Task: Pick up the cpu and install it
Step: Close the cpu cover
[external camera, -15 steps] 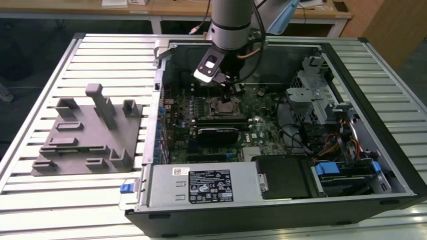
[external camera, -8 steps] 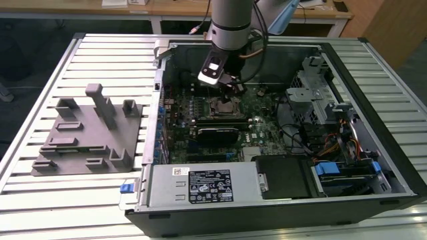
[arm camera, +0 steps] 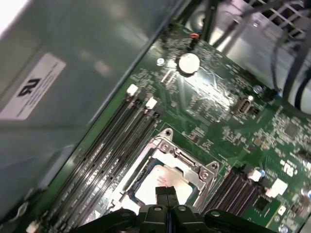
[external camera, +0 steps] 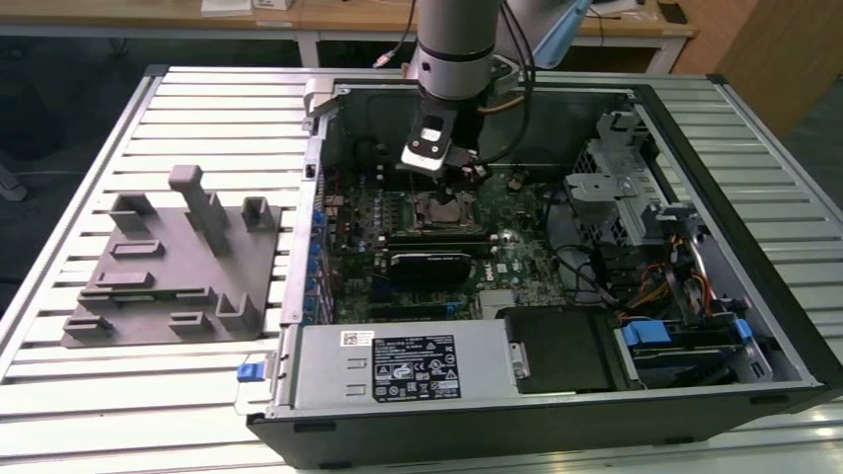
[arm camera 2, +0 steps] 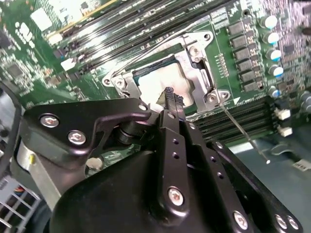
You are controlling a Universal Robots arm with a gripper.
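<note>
Hovering over the green motherboard [external camera: 520,252] in the exterior view, black metal pincer [external camera: 452,183]. Second wrist view: its tips pressed together, small flat silvery-white square cpu [arm camera 2: 155,86] seated in the metal-framed socket [arm camera 2: 206,80] right beneath them. First wrist view: cpu [arm camera: 163,175] just beyond joined tips.

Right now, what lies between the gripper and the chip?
Nothing: in the second wrist view the gripper hangs directly over the chip in its socket.
</note>
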